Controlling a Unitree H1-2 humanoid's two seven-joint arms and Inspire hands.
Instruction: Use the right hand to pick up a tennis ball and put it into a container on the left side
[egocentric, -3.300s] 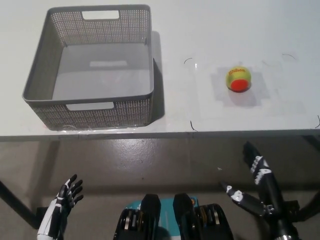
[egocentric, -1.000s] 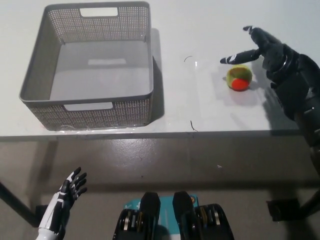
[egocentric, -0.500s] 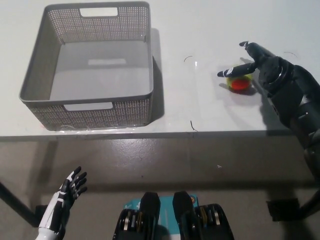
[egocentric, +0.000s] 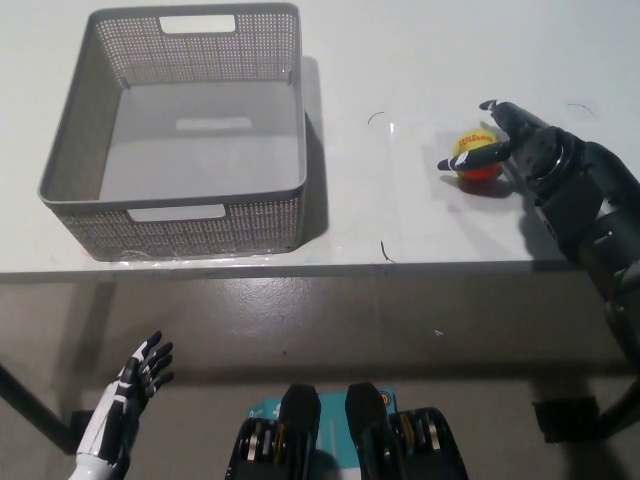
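On table: right hand half-hides tennis ball | grip unclear

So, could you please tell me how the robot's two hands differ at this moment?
The right hand is black and reaches over the white table, its fingers spread open at the tennis ball. The left hand is white with dark fingers and hangs below the table's edge, open, holding nothing and far from the grey basket. Neither hand is lifting anything.

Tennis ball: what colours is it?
Yellow-green and orange-red tennis ball, head view.
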